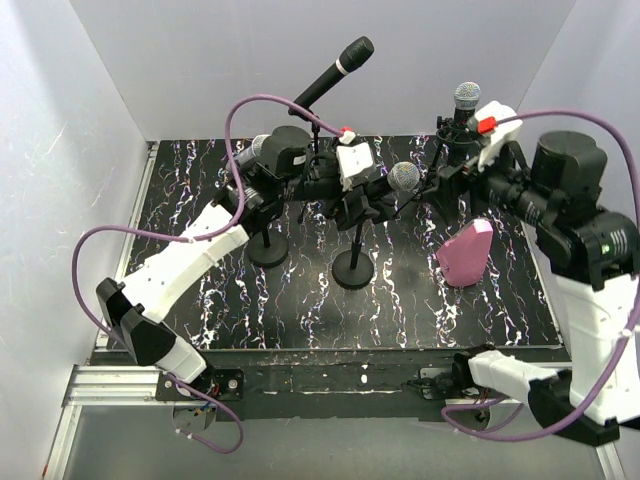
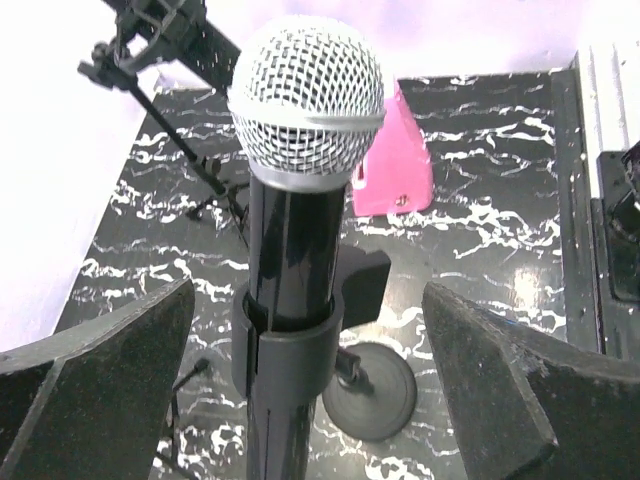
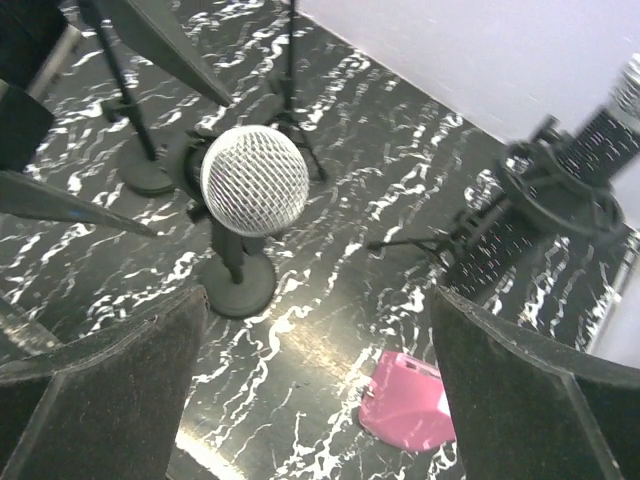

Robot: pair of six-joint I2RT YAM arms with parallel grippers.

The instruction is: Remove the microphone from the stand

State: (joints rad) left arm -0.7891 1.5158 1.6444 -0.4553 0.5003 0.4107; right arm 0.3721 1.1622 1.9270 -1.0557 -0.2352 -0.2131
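The microphone [image 2: 308, 90] has a silver mesh head and a black body. It sits in the black clip [image 2: 285, 345] of a stand with a round base [image 2: 372, 388]. In the top view the microphone [image 1: 404, 178] is at mid-table above the round base [image 1: 352, 270]. My left gripper [image 2: 308, 295] is open, with one finger on each side of the body at the clip and a gap on both sides. My right gripper [image 3: 318, 298] is open and empty. It hovers to the right of the microphone [image 3: 254, 180], above the table.
A pink wedge-shaped object [image 1: 466, 253] stands on the mat at the right. A second microphone [image 1: 466, 97] sits in a tripod stand at the back right, close to the right arm. A long black microphone [image 1: 335, 70] is on a boom at the back. Another round base [image 1: 267, 250] is to the left.
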